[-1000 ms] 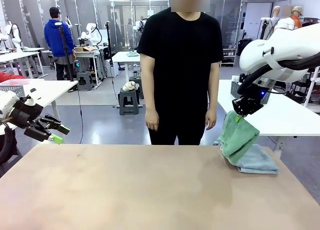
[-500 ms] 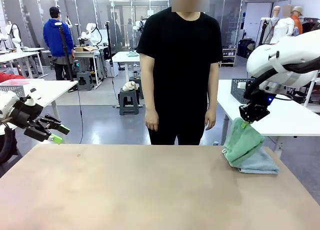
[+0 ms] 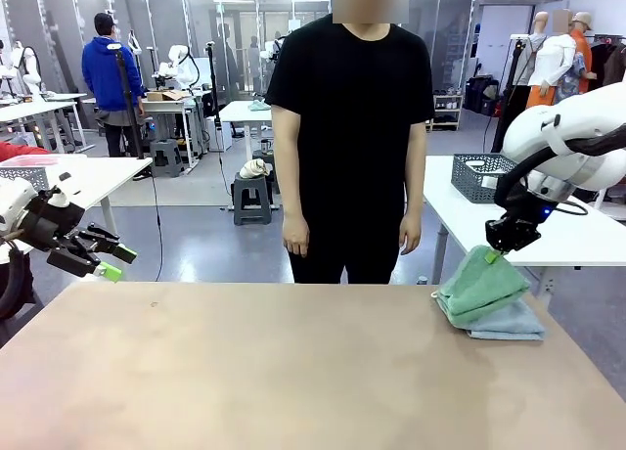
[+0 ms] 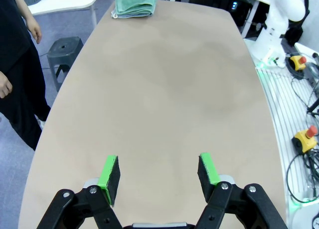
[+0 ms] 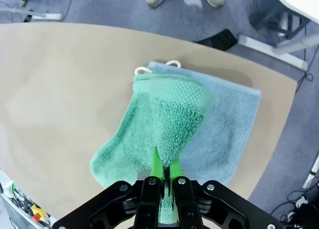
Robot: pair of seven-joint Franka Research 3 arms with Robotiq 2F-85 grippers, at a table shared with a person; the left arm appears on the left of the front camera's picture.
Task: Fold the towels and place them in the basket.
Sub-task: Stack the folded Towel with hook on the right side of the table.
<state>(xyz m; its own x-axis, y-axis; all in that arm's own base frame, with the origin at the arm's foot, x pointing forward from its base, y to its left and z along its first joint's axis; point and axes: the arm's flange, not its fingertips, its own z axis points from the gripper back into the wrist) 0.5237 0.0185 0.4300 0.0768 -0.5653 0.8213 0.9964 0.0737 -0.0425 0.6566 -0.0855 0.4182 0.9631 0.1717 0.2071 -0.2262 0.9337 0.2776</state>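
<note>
At the table's far right, the right gripper (image 3: 495, 255) pinches the green towel (image 3: 479, 286) draped over the blue towel (image 3: 509, 321) (left gripper (image 4: 158, 175) gapes empty, well apart), so it's nearer.

Green towel (image 5: 164, 129) & blue towel (image 5: 224, 124): nubby terry; table (image 3: 254, 372) matt, smooth.
</note>
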